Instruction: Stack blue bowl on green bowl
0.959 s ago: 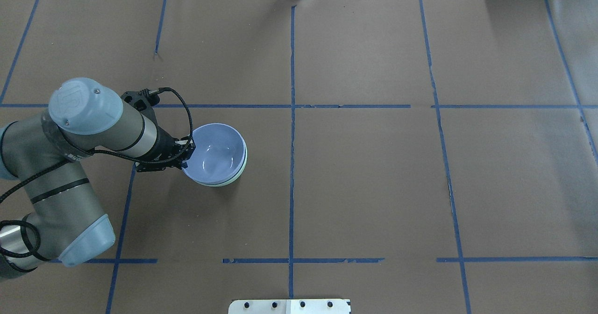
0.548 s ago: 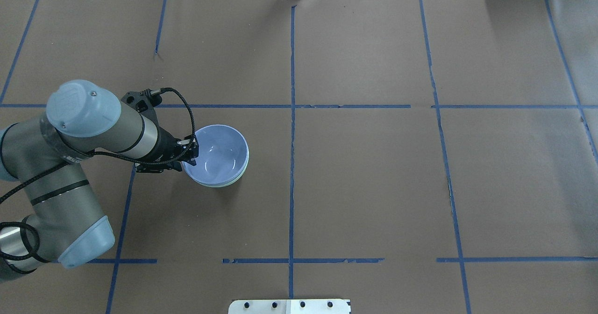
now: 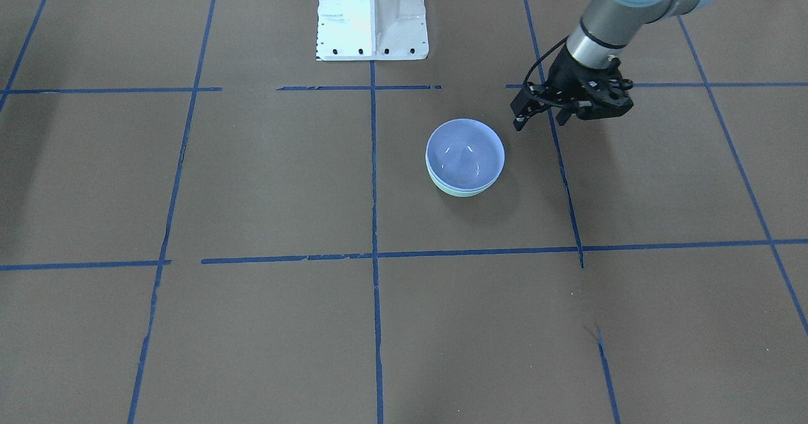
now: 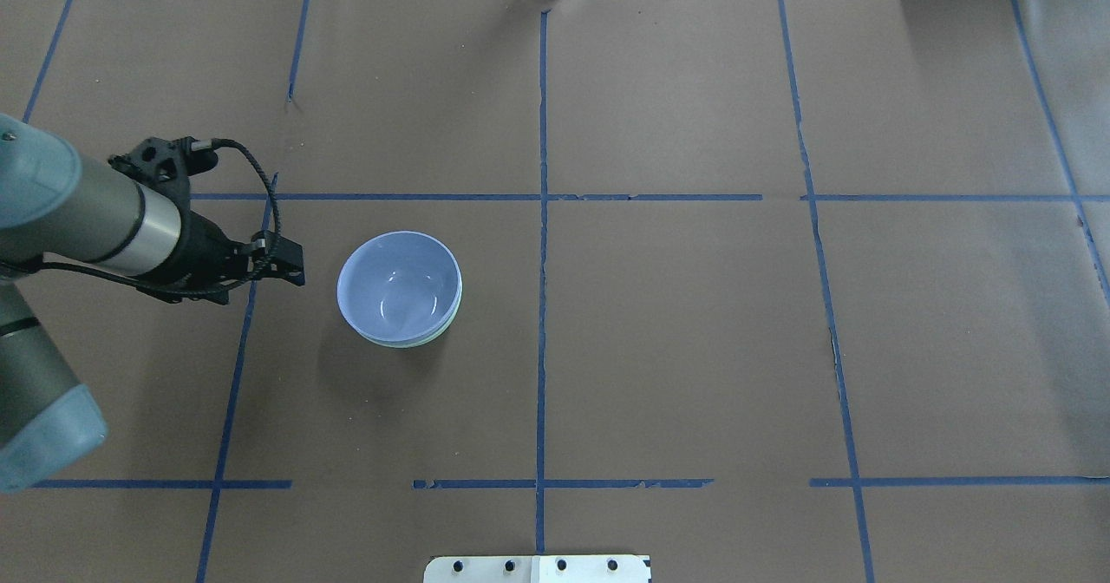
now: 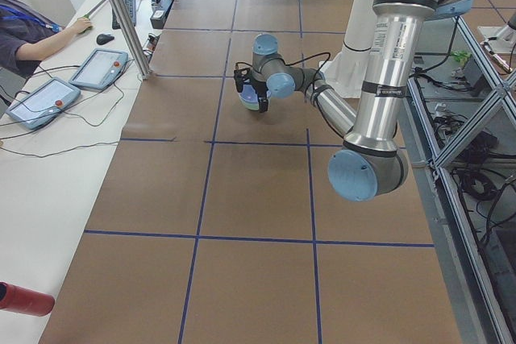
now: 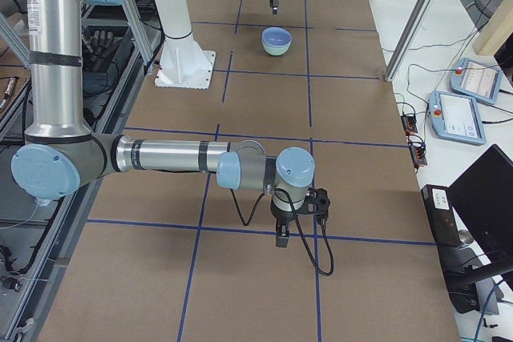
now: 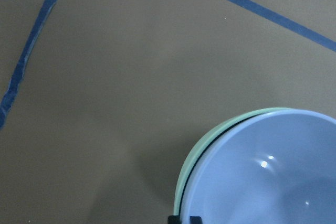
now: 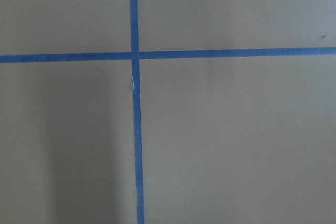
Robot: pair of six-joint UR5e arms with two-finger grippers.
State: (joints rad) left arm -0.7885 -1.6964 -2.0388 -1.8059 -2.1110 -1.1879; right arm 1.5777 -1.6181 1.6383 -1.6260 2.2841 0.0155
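Note:
The blue bowl (image 4: pixel 399 284) sits nested inside the green bowl (image 4: pixel 446 324) on the brown table, left of centre. Only a thin mint rim of the green bowl shows under it. Both also show in the front view, blue bowl (image 3: pixel 465 153) over green bowl (image 3: pixel 457 191), and in the left wrist view, blue bowl (image 7: pixel 273 177) and green rim (image 7: pixel 210 140). My left gripper (image 4: pixel 290 269) is open and empty, a short way to the left of the bowls, clear of them. My right gripper (image 6: pixel 282 239) hangs low over the table far away; I cannot tell if it is open.
Blue tape lines (image 4: pixel 542 305) divide the brown table cover into squares. The robot's white base (image 3: pixel 372 20) stands at the near edge. Teach pendants (image 5: pixel 97 68) and an operator's arm lie on the side bench, beyond the table.
My left gripper let go of the blue bowl's left rim and drew back to the left. The blue bowl settled level in the green bowl.

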